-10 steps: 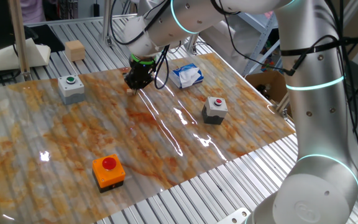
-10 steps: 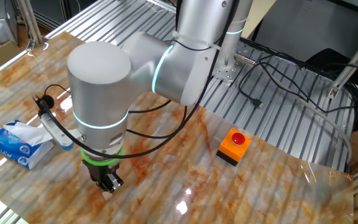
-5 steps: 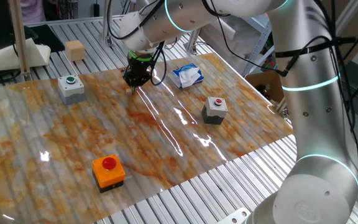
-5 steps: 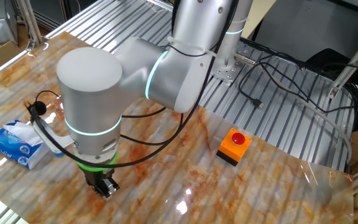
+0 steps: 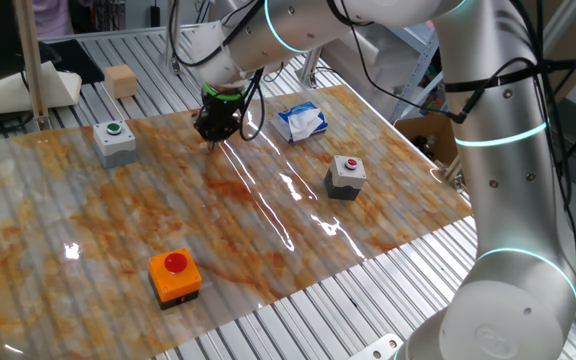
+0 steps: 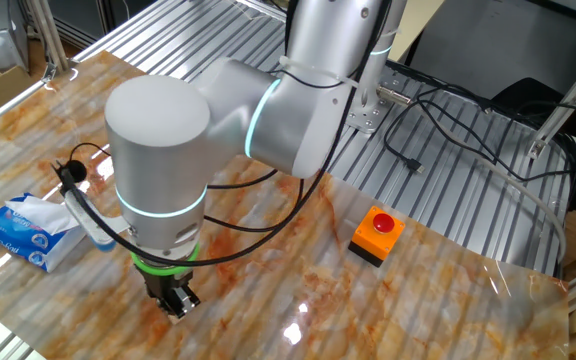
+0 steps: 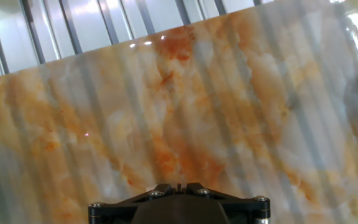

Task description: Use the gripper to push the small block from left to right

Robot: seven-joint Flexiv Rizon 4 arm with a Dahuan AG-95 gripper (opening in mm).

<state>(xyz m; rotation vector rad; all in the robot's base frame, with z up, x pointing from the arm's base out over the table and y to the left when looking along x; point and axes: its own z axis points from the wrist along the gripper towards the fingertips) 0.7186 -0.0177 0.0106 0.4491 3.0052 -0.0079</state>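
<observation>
One fixed view: the gripper (image 5: 211,133), black under a green ring, hung low over the far part of the marbled sheet (image 5: 238,225), fingertips at or just above the surface; from here the fingers read as narrow, but whether they were fully closed could not be told. The small block (image 5: 121,80), a plain tan cube, sat off the sheet on the slatted table (image 5: 158,60), near the far left corner, well apart from the gripper and beyond it to the left. Nothing lay between the fingers. Also entered: grey box with green button (image 5: 115,141), grey box with red button (image 5: 346,176), orange box with red button (image 5: 175,275), tissue pack (image 5: 302,120).

The other fixed view: the gripper (image 6: 175,301) pointed straight down at the sheet, the arm's bulk above it; the tissue pack (image 6: 30,231) to one side, the orange box (image 6: 378,235) to the other. The small block was out of frame.

Hand view: only the black gripper showed at the bottom edge over bare marbled sheet; fingertips visible, block not visible.

Judgement: the block lay left of and farther back than the gripper, so the gripper would need to travel past it to its left face before any rightward push; being a cube, it offered no long axis to align with
</observation>
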